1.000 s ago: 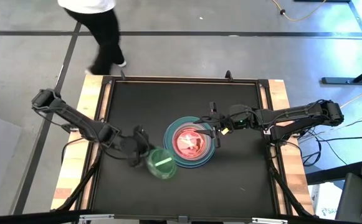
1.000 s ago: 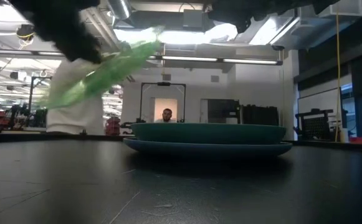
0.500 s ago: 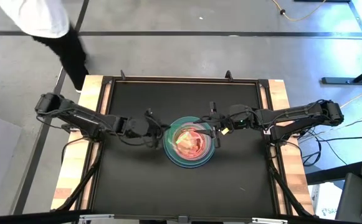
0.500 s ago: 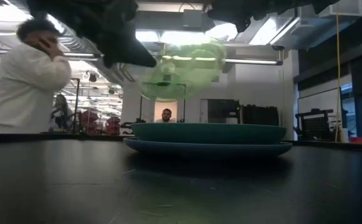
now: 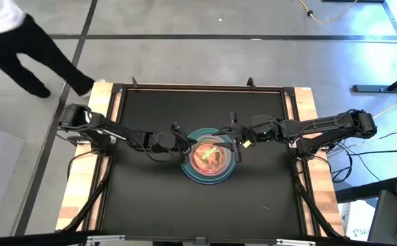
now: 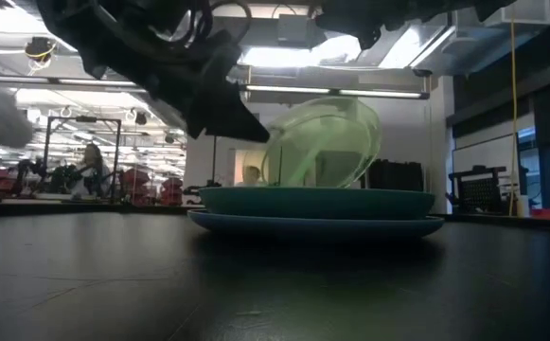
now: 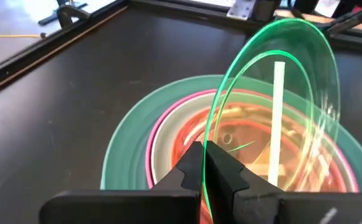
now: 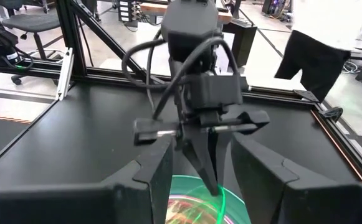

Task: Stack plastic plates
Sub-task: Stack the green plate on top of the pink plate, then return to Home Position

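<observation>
I've got the left gripper (image 5: 182,145) clamped on the rim of the translucent green dish (image 7: 280,93); its fingers (image 7: 227,173) are pinched together on the dish's edge. The dish is tilted steeply, nearly on edge, its lower rim down in the top of the stack (image 5: 208,156), its upper part leaning over the stack's middle. In the low view the green dish (image 6: 322,142) stands up from the stack like a dome.

The stack sits near the centre of the desk (image 5: 150,198), a bit toward the right edge. From the bottom up: large blue-grey plate (image 6: 317,227), dark green plate (image 6: 317,202), then in the left wrist view a pale mint plate (image 7: 165,140) with a pink rim just outside it, then smaller translucent orange and pink dishes (image 7: 196,134) nested inside.

The right gripper (image 5: 234,139) hovers just beside the stack's right side, fingers (image 8: 255,174) apart, holding nothing.

A person (image 5: 20,41) is on the floor beyond the desk's far left corner.
</observation>
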Robot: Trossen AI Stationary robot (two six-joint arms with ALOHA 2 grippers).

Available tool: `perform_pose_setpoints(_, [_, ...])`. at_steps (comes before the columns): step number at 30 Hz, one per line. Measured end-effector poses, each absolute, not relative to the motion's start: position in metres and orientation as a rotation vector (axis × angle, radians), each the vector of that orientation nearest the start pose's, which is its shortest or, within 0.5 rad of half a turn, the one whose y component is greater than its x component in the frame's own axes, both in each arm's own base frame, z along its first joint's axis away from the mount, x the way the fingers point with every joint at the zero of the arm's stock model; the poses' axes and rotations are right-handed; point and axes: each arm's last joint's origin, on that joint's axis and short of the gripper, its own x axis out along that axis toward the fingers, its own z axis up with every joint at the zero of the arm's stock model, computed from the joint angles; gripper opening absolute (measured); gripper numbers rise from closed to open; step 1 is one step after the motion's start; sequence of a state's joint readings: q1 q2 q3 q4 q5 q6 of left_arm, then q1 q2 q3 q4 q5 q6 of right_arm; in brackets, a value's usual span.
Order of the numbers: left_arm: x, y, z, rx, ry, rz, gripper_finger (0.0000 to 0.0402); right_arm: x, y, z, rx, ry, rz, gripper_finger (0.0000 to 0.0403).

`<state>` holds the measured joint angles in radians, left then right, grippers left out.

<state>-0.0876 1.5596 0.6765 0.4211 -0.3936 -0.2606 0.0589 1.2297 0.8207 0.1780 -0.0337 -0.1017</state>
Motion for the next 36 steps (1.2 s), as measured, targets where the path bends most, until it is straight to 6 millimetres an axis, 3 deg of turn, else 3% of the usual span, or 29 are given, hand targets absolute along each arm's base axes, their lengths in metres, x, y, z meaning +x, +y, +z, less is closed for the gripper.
perform_pose_setpoints(8, [0.308, -0.016, 0.167, -0.116, 0.418, 0.307, 0.0015, 0.274, 0.017, 0.288, -0.104, 0.227, 0.104, 0.0154])
perform_pose_setpoints(17, [0.307, -0.016, 0.167, -0.143, 0.453, 0.219, 0.0099, 0.274, 0.017, 0.288, -0.104, 0.227, 0.104, 0.0154])
perform_pose_setpoints(20, [0.300, -0.016, 0.178, -0.104, 0.460, 0.214, 0.0121, 0.274, 0.017, 0.288, -0.104, 0.227, 0.104, 0.0154])
perform_pose_setpoints(28, [0.263, -0.028, 0.211, 0.043, 0.491, 0.210, 0.0127, 0.274, 0.017, 0.288, -0.053, 0.229, 0.098, 0.0154])
perform_pose_setpoints(36, [0.203, -0.013, 0.206, 0.036, 0.301, 0.129, 0.0087, 0.278, 0.018, 0.282, -0.090, 0.248, 0.113, 0.0154])
